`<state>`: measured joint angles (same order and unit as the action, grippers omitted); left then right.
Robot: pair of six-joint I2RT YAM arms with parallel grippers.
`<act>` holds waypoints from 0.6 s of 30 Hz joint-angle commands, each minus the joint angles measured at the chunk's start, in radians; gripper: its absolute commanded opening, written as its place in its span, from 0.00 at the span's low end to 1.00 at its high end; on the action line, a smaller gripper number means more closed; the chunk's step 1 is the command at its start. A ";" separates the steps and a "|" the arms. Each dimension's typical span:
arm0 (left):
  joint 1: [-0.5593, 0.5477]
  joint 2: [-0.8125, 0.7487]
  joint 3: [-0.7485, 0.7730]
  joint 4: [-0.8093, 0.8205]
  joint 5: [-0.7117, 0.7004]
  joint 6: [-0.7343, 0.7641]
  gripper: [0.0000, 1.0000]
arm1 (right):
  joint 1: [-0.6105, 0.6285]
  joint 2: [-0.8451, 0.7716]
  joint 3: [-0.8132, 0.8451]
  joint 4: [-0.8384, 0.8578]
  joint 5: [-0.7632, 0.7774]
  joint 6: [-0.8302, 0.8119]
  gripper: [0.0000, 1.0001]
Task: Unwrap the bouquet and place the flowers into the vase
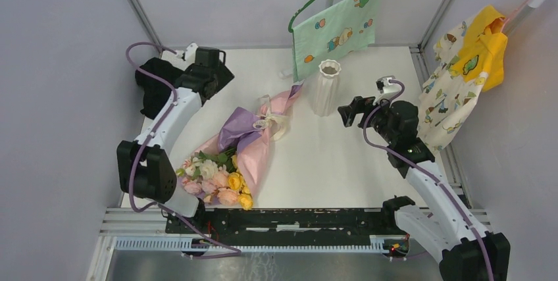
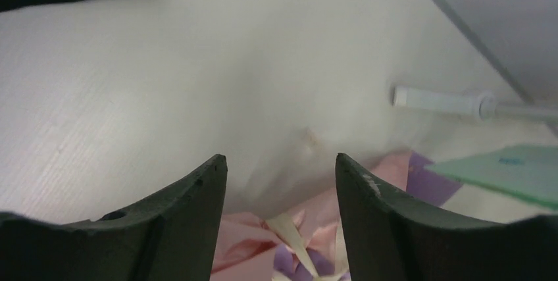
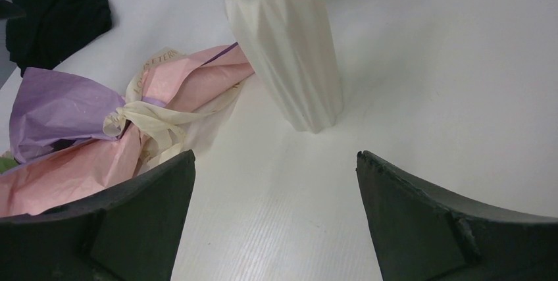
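Found the bouquet (image 1: 245, 146) lying flat on the white table (image 1: 342, 169), left of centre. Noted it wrapped in crinkled purple and pink paper and tied at the waist with a cream ribbon (image 1: 271, 123).

Logged the flowers (image 1: 214, 179) at the near-left end of the bundle, heads bunched just beside the left arm's lower link. Counted pink, cream and yellow blooms among green leaves.

Traced the paper tail running away and to the right toward the vase (image 1: 327, 87). Recorded the vase as upright at far centre. Saw, in the right wrist view, pink paper reaching the foot of the vase; could not tell whether touching.

Found the left gripper (image 2: 281, 162) released, jaws apart, grasping nothing, with bare table and the bouquet's paper showing between the fingers. Placed that arm's wrist over the far-left part of the table, near the black cloth (image 1: 150, 82).

Found the right gripper (image 1: 345, 112) spread wide and empty, raised just right of the vase and apart from it, aimed toward vase and bouquet.

Noted a hung green cloth (image 1: 335, 27) behind the vase and a yellow and patterned garment (image 1: 483, 51) at far right.
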<state>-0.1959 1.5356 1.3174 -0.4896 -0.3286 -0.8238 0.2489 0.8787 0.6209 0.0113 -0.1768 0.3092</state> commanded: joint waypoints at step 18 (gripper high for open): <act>-0.438 0.281 0.049 -0.164 0.053 0.339 0.86 | 0.006 -0.188 0.013 -0.010 -0.005 -0.001 0.98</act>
<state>-0.5991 1.7485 1.3750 -0.6563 -0.2375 -0.5468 0.2489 0.7158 0.6209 -0.0246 -0.1787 0.3088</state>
